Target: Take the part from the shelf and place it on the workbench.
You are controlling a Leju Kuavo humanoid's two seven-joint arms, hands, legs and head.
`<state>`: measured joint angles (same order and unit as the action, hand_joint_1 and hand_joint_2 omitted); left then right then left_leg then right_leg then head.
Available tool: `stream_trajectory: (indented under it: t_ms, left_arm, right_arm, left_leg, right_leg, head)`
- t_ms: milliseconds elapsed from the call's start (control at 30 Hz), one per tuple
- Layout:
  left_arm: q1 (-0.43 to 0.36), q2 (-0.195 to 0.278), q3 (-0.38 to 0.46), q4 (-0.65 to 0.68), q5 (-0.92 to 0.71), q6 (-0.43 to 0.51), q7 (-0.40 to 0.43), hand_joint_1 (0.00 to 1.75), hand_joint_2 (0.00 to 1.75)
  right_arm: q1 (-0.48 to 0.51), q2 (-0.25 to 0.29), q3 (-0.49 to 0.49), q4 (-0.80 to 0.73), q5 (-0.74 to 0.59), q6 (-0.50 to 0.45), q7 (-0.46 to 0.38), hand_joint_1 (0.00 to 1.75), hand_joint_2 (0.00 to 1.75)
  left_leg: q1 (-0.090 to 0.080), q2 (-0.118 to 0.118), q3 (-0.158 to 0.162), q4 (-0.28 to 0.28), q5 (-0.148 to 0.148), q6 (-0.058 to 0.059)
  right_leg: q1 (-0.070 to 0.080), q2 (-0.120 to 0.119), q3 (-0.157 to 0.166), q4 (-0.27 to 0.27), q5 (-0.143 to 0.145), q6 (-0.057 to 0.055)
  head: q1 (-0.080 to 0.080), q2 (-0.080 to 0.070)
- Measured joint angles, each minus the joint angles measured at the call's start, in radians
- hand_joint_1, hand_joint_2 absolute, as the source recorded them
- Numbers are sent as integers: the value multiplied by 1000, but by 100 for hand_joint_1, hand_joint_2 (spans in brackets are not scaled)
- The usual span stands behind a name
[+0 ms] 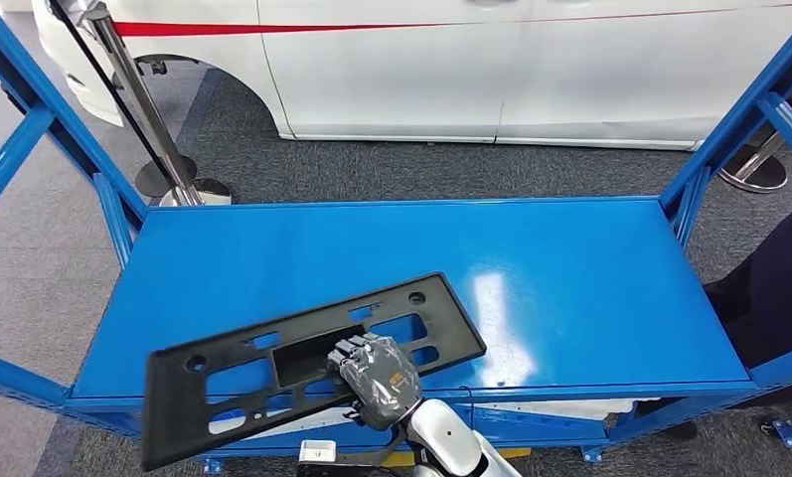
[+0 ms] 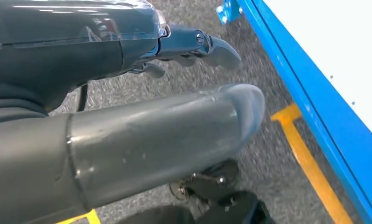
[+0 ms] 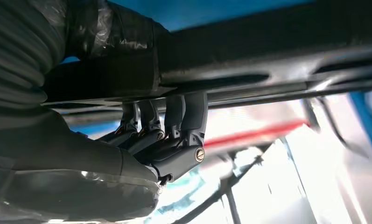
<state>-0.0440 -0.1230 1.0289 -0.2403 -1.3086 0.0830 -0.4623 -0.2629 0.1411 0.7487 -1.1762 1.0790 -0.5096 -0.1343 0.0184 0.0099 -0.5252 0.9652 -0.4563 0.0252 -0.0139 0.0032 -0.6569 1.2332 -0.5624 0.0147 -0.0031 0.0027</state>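
Carrying step, by the look of it: part (image 1: 302, 363) gripped by right hand (image 1: 377, 378), far end over the blue bench (image 1: 570, 288), near end jutting left of the fingers past the edge. Left hand (image 2: 128, 93) hanging, fingers (image 2: 207, 44) loosely apart, holding nothing. Seen at the right wrist, hidden from the head: fingers (image 3: 174, 126) hooked through a slot, pinching the part.

The part (image 1: 302, 363) is a flat, black, elongated rectangular plastic panel with several rectangular cutouts and round holes near its corners. It is lying tilted over the near-left area of the blue workbench (image 1: 570, 288), its long axis running diagonally from near-left to far-right. Its near-left end is overhanging the workbench's near edge. The right hand (image 1: 377, 376) is gripping its near long edge around the middle.
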Motion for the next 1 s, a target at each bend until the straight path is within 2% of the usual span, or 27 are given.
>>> stream_trajectory:
  t_ms: [67,133,233,267,333,400,433,467,500,567,600,633,700,733,800,833,900,933,967,1000]
  left_arm:
    - [1,-3,7,0,2,2,-5,0,0]
    - [1,-4,12,0,4,3,-8,0,0]
    - [3,-5,22,0,4,6,-11,0,0]
    - [4,-5,25,0,4,8,-13,0,0]
    - [4,-6,32,0,3,12,-17,0,0]
    - [5,-9,37,0,2,15,-20,0,0]
    - [6,-9,39,0,2,17,-21,0,0]
    - [7,-10,42,0,1,17,-22,0,0]
    - [7,-10,45,0,1,18,-22,0,0]
    - [7,-10,51,0,2,18,-24,0,0]
    - [6,-10,54,0,2,18,-25,0,0]
    - [5,-10,57,0,2,18,-25,0,0]
    - [5,-10,60,0,3,18,-26,0,0]
    - [6,-11,61,0,3,18,-26,0,0]
    - [6,-13,65,0,3,16,-26,0,0]
    - [5,-14,67,0,3,15,-27,0,0]
    - [4,-15,73,0,1,13,-26,0,0]
    - [4,-15,75,0,0,17,-25,0,0]
    - [5,-15,78,0,0,22,-23,0,0]
    - [5,-15,80,0,2,27,-21,0,0]
  right_arm:
    - [20,-9,0,-102,-47,11,-18,175,175]
    - [34,-17,0,-177,-82,14,-35,175,175]
    - [65,-38,-1,-290,-201,-7,-104,175,175]
    - [74,-45,-1,-340,-257,-14,-130,175,175]
    - [88,-55,-4,-446,-376,-24,-174,175,175]
    - [101,-64,-12,-539,-472,-28,-204,175,175]
    - [108,-69,-16,-574,-514,-28,-217,175,175]
    - [116,-74,-22,-605,-562,-25,-231,175,175]
    - [126,-79,-29,-633,-620,-17,-246,175,175]
    - [144,-86,-45,-687,-737,8,-271,175,175]
    - [151,-90,-54,-711,-780,19,-279,175,175]
    - [157,-92,-64,-732,-807,26,-283,175,175]
    - [167,-98,-79,-760,-829,34,-289,175,175]
    - [172,-100,-85,-770,-841,41,-292,175,175]
    - [186,-103,-99,-786,-887,65,-301,175,175]
    - [195,-104,-108,-793,-921,80,-305,175,175]
    - [217,-107,-129,-801,-991,113,-308,175,175]
    - [230,-109,-141,-802,-1018,127,-305,175,175]
    - [243,-110,-153,-802,-1038,138,-299,175,175]
    - [254,-111,-165,-801,-1052,146,-291,175,175]
  left_leg:
    - [-1,-2,-3,13,-8,-9]
    - [-5,-4,-11,26,-15,-20]
    - [-2,-6,-18,33,-20,-35]
    - [0,-6,-24,45,-31,-40]
    - [3,-6,-63,130,-84,-48]
    - [4,-6,-126,266,-144,-53]
    - [4,-6,-148,311,-154,-54]
    - [4,-6,-155,321,-146,-53]
    - [4,-6,-144,292,-118,-50]
    - [1,-6,-84,160,-47,-38]
    - [-2,-6,-56,99,-23,-31]
    - [-5,-6,-38,59,-13,-26]
    - [-10,-6,-31,39,-15,-20]
    - [-8,-6,-30,33,-13,-16]
    - [-3,-5,-24,19,-6,-5]
    - [0,-5,-21,13,-3,0]
    - [-2,-4,-21,13,-3,6]
    - [-3,-4,-21,14,-4,6]
    - [-3,-5,-21,16,-6,7]
    - [-3,-6,-21,19,-8,6]
  right_leg:
    - [-2,-1,63,-131,61,-3]
    - [0,0,92,-202,82,-13]
    - [4,-1,86,-204,81,-33]
    - [3,-1,86,-206,83,-40]
    - [0,-3,85,-210,85,-49]
    - [2,-5,85,-210,83,-53]
    - [3,-5,86,-210,82,-54]
    - [4,-4,87,-210,81,-55]
    - [4,-3,90,-209,80,-54]
    - [6,-2,96,-210,75,-51]
    - [7,-2,98,-209,73,-48]
    - [8,-2,97,-208,73,-43]
    - [8,-2,95,-210,74,-32]
    - [8,-3,95,-210,73,-26]
    - [8,-3,86,-186,53,-15]
    - [7,-3,68,-145,27,-10]
    - [4,-2,7,-20,-34,-4]
    - [3,-2,-22,34,-51,-2]
    - [1,-3,-35,56,-47,0]
    - [0,-3,-32,45,-28,1]
  head:
    - [0,0]
    - [0,0]
    - [0,0]
    - [0,0]
    - [0,0]
    - [0,0]
    - [0,0]
    - [0,0]
    - [0,0]
    - [0,0]
    - [0,0]
    - [0,0]
    - [0,0]
    - [0,0]
    - [0,0]
    - [0,0]
    - [0,0]
    - [0,0]
    - [0,0]
    - [0,0]
